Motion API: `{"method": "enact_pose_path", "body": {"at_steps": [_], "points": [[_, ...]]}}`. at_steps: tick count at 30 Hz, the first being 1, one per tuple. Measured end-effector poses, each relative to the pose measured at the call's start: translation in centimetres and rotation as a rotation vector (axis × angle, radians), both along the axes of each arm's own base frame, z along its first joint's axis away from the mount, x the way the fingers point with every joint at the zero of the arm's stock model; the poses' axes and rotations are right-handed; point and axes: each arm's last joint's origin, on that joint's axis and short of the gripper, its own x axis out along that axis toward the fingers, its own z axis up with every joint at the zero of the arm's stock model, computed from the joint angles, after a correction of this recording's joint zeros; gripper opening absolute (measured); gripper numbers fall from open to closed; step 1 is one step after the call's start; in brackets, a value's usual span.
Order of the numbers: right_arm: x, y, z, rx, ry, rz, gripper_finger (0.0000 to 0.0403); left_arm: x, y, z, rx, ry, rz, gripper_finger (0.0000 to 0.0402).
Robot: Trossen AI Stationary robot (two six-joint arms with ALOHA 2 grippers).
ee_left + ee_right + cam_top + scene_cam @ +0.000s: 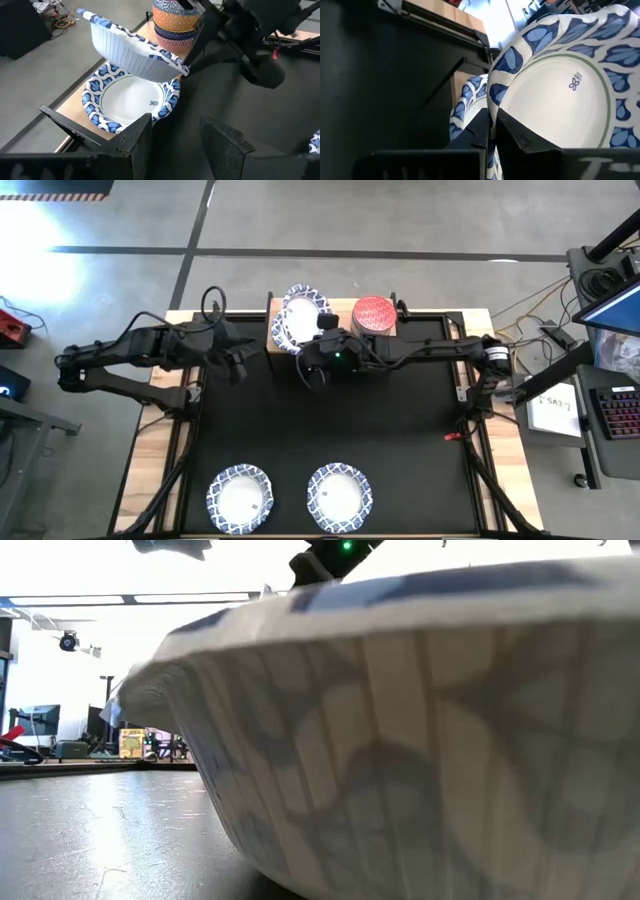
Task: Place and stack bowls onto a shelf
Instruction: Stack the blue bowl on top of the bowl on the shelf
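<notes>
**Second white bowl held over the shelf; two more wait on the mat**

In the high view the right gripper (pixel 318 332) sits just above centre of the frame, its fingers pressed together on the rim of a held white bowl (pixel 293 330) with a blue-patterned edge. The right wrist view shows the pinch plainly: the two dark fingers meet on the blue rim of that bowl (pixel 560 90), which is tilted on edge. From the left wrist view the same bowl (pixel 131 46) hangs tilted just above another white bowl (pixel 131 98) that already rests on the shelf (pixel 82 116); the two look apart, not yet nested.

The shelf (pixel 272 330) lies at the upper centre of the high view, along the top edge of the black mat (pixel 330 425). On its right half stands a stack of small bowls (pixel 374 314), red on top; the left wrist view shows patterned and orange-tan bowls (pixel 173 22) piled there, though how many are in the pile I cannot tell.

The left gripper (pixel 237 365) hovers at the middle left of the high view, near the shelf's left end, its fingers spread and holding nothing; the left wrist view shows the gap between the fingers (pixel 137 140).

Judging by the layout, the task is well past halfway: the small bowls appear stacked, one wide bowl is placed, a second is about to be set down. Left to do: the two white bowls at the lower centre of the high view, the lower-left bowl (pixel 239 498) and the lower-right bowl (pixel 339 495), the latter probably the one filling the low view (pixel 420 740).
</notes>
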Motion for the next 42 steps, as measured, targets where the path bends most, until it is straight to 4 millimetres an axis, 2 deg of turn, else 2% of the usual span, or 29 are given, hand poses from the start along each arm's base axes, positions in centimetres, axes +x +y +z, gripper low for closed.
{"method": "enact_pose_path", "body": {"at_steps": [7, 23, 33, 38, 42], "points": [[0.2, -0.7, -0.4, 0.088, -0.010, 0.066, 0.0012, -0.1, 0.0, 0.0, 0.004, 0.000, -0.003, 0.0149], [-0.2, -3.3, -0.5, 0.113, -0.024, -0.007, 0.0012, 0.0, 0.0, 0.0, 0.006, 0.003, -0.003, 0.0149], [-0.2, -3.3, -0.6, 0.121, -0.014, 0.002, 0.0012, 0.0, 0.0, 0.0, 0.006, 0.003, -0.003, 0.0149], [0.3, -3.4, -1.5, 0.122, 0.010, 0.015, 0.0022, 0.0, 0.0, 0.0, 0.006, 0.003, -0.003, 0.0149], [0.7, -3.7, -2.5, 0.111, 0.042, 0.016, 0.0044, 0.0, 0.0, 0.0, 0.006, 0.003, -0.003, 0.0149]]}}
